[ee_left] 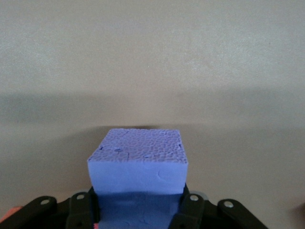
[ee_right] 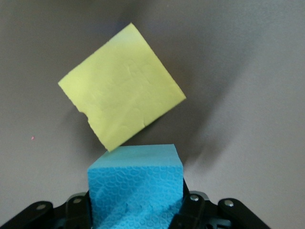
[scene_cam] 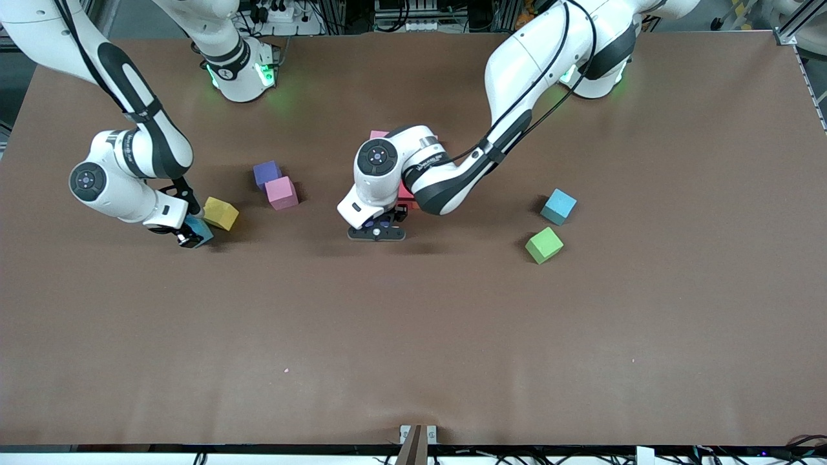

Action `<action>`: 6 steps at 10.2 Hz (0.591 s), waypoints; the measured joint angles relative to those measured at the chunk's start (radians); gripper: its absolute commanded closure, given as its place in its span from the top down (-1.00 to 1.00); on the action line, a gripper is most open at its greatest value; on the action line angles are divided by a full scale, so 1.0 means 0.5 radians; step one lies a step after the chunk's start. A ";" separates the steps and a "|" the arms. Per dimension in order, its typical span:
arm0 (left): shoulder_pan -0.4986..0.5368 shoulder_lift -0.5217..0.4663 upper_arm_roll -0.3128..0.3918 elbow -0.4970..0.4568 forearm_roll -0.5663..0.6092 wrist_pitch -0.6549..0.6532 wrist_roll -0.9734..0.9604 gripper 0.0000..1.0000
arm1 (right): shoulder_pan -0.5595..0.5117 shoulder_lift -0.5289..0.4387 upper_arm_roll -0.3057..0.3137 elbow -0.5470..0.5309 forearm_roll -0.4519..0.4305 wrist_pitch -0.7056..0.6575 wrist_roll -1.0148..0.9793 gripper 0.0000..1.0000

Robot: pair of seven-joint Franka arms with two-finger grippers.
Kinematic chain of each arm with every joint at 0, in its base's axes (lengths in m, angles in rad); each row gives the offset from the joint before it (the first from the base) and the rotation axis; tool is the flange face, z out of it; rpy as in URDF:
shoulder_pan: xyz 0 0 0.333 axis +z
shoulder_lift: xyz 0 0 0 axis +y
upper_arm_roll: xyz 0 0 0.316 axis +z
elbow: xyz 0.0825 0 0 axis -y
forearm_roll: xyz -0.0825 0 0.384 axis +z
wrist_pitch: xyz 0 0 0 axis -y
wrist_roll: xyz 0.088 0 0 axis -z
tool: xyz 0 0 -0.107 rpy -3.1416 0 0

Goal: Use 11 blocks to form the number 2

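Worktop: left end effector clamps a purple block beside the red block. Right end effector grips a light blue block touching a yellow block.

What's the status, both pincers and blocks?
Left pincer shut on purple block at table centre. Right pincer around light blue block, yellow block touching it. Digit unfinished; green cube apart.

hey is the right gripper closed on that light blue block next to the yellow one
Shut on it: in the right wrist view the right gripper has its fingers against both sides of the light blue block, beside the yellow block.
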 measured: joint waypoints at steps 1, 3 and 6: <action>-0.002 0.000 0.000 0.000 -0.001 0.000 -0.001 -0.25 | 0.000 -0.028 -0.001 0.009 0.001 -0.001 0.000 -0.14; -0.019 0.002 0.001 0.000 -0.003 0.000 -0.002 -0.23 | -0.001 -0.113 -0.005 0.019 0.039 -0.012 -0.001 -0.14; -0.054 0.016 0.004 -0.001 -0.005 0.000 -0.004 -0.21 | -0.013 -0.208 -0.047 0.021 0.165 -0.064 -0.009 -0.15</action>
